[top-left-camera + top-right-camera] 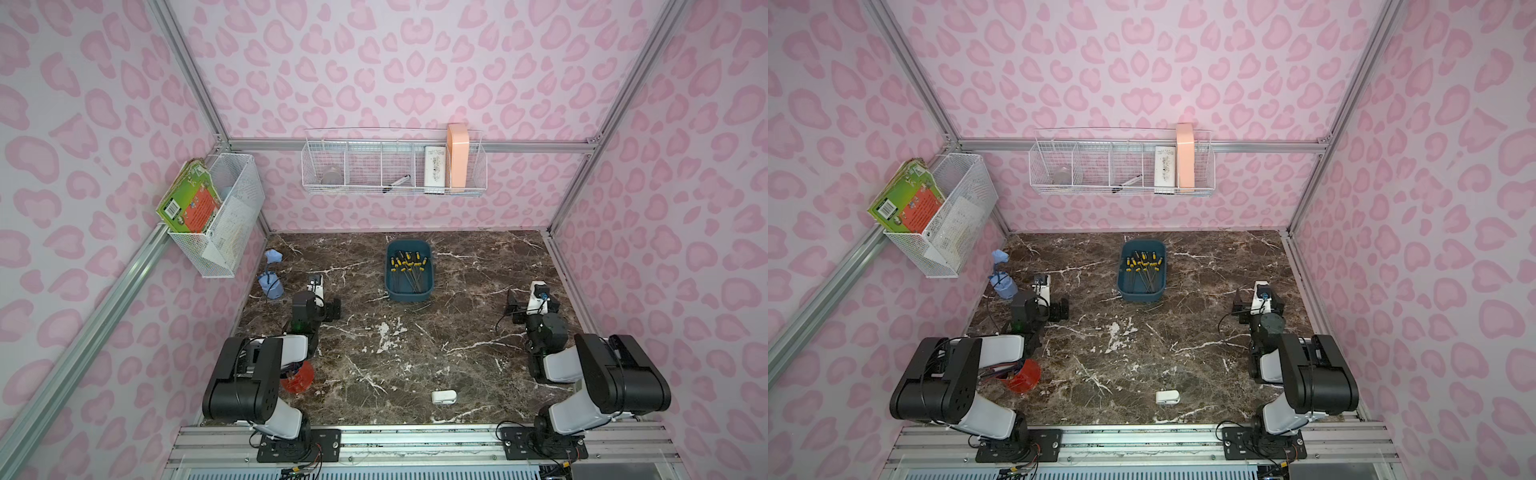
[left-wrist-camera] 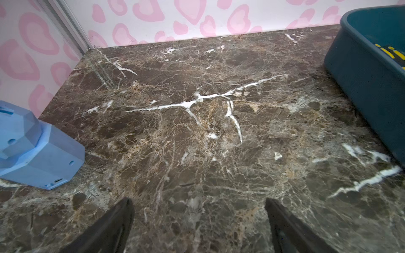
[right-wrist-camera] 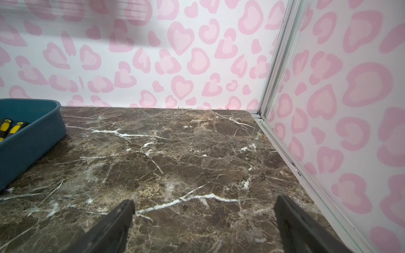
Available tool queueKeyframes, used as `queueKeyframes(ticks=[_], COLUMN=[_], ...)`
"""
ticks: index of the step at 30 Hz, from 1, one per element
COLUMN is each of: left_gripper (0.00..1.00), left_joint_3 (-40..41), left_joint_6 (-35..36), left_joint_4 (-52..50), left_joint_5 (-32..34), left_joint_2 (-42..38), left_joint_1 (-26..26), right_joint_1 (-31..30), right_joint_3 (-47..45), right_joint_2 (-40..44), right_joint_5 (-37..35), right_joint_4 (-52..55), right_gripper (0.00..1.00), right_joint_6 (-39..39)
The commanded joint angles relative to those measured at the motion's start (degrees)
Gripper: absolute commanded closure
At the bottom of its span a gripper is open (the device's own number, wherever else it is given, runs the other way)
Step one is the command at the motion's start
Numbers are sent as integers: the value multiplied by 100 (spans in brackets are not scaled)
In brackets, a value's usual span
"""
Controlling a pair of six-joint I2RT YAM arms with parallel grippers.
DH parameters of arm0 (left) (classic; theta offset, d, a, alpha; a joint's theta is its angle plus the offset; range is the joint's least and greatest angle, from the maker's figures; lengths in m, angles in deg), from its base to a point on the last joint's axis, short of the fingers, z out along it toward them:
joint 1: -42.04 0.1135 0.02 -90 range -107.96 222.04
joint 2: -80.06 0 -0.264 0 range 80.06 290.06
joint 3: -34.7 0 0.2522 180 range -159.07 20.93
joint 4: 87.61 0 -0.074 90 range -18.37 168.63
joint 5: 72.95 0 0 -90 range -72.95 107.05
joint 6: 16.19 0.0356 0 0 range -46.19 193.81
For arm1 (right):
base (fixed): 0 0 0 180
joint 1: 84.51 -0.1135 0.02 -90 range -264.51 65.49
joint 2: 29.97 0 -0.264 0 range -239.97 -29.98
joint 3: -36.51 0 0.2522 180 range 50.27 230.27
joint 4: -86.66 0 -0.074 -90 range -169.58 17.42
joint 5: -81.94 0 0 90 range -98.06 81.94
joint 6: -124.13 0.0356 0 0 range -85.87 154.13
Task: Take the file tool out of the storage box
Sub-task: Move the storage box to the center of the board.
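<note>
Legibly, just a barcode patch on the glossy green book (image 1: 187, 203) in the white wire-mesh basket (image 1: 235, 216), other print too small to read. Toward the back edge of the brown, white-veined marble-look table (image 1: 374, 353), midway between its side edges: smooth dark teal plastic storage box (image 1: 409, 294), rectangular, round-cornered, low-walled, holding slim metal-shafted file tools (image 1: 409, 266) with yellow-and-black handles, loosely crossed. Spread wide and empty over bare table, left gripper (image 2: 199, 203) nearer the left edge and right gripper (image 3: 203, 203) nearer the right, both well apart from the box; faceted matte blue plastic shape (image 2: 32, 153) by the left edge.
</note>
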Motion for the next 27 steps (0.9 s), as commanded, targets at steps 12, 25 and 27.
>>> queueKeyframes(ticks=[12,25,27], left_gripper=[1,2,2], left_joint_3=[9,13,31], left_joint_6=[6,8,106], left_joint_4=[125,117,224], left_joint_5=[-7,-13,1], left_joint_2=[-17,-26,-50], left_joint_1=[7,-1,-2], right_joint_1=[-1,-3,6], right_joint_3=[23,-23,-84], right_joint_2=[16,65,257], right_joint_5=[46,52,0], right_joint_4=[1,-54,-28], right_gripper=[0,0,0], right_joint_6=[22,13,58])
